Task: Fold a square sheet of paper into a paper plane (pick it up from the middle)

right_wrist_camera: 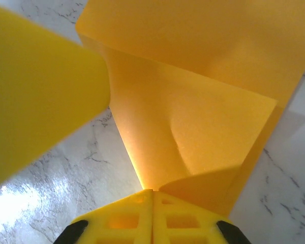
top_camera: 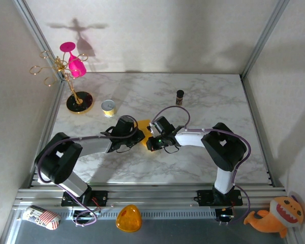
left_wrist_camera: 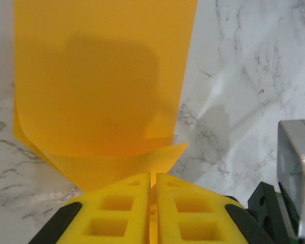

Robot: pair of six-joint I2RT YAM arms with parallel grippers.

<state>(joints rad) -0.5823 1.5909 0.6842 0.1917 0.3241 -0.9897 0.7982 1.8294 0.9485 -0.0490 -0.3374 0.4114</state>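
**Two arms worked on one thin matte orange-yellow sheet of paper (top_camera: 144, 125) at mid-table**

Seen from above, the near rail held a glossy orange rounded plastic dome (top_camera: 128, 218), a red-and-white striped bundle (top_camera: 40, 217) to the left and an orange plush toy (top_camera: 274, 217) to the right. Past the bases, each black-and-white arm rose to a bent elbow, then reached inward and low over the white marble table (top_camera: 218, 101). The left gripper (top_camera: 138, 137) and the right gripper (top_camera: 148, 141) met almost nose to nose at the table's middle. From there the sheet of paper appeared as small yellow scraps between and behind the two wrists.

The wrist cameras supplied the grip itself. On the left, the yellow ribbed pads (left_wrist_camera: 127, 203) were still closing, with the paper's edge at their tips. A broad flap ran away from them over a curled lower layer. A grey-and-black part of the other arm (left_wrist_camera: 295, 168) sat at the right edge.

On the right, the yellow fingers (right_wrist_camera: 183, 216) were clenched, a fold of the paper running into the seam. Layered, creased panels slanted away beyond them. A blurred yellow mass (right_wrist_camera: 35, 91) at the left was too close to identify.

Farther back in the overhead view stood a small yellow round tin (top_camera: 108, 108), a small dark bottle (top_camera: 180, 96) and a gold wire stand (top_camera: 73, 84) holding a pink glass (top_camera: 75, 63), all well apart from the paper
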